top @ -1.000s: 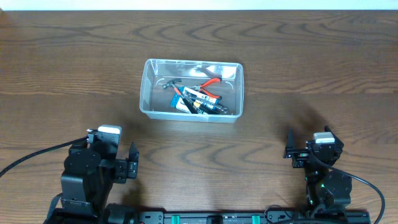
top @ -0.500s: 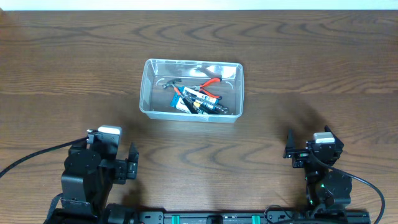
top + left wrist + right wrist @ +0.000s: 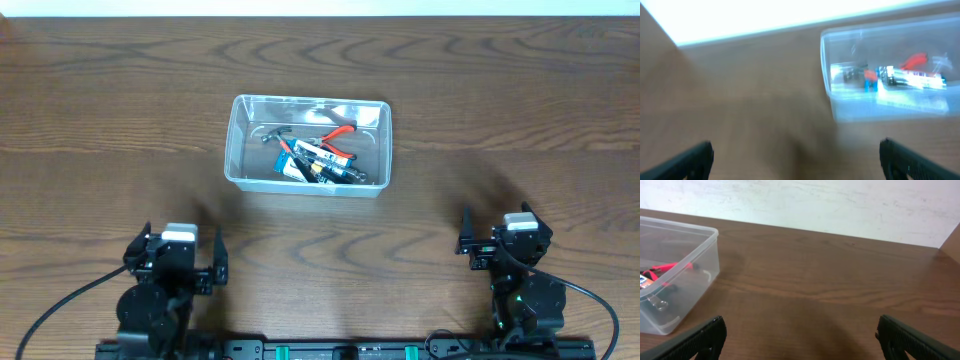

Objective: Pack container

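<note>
The clear plastic container [image 3: 240,150] stands on the wooden table left of centre. It holds several hand tools: red-handled pliers [image 3: 340,131], a small hammer [image 3: 272,133] and a blue-and-white box [image 3: 322,168]. It also shows blurred in the left wrist view [image 3: 840,100] and at the left of the right wrist view [image 3: 700,255]. My left gripper [image 3: 176,264] is open and empty near the front left edge [image 3: 797,160]. My right gripper [image 3: 500,240] is open and empty near the front right [image 3: 800,340]. Both are well short of the container.
Bare dark wood table [image 3: 480,100] surrounds the container. A pale wall lies beyond the table's far edge [image 3: 840,205]. Black cables run from both arms' wrists at the front edge.
My left arm has lowered slightly and turned, its gripper now pointing forward and slightly down near the front edge. The right arm and the container have not moved.
</note>
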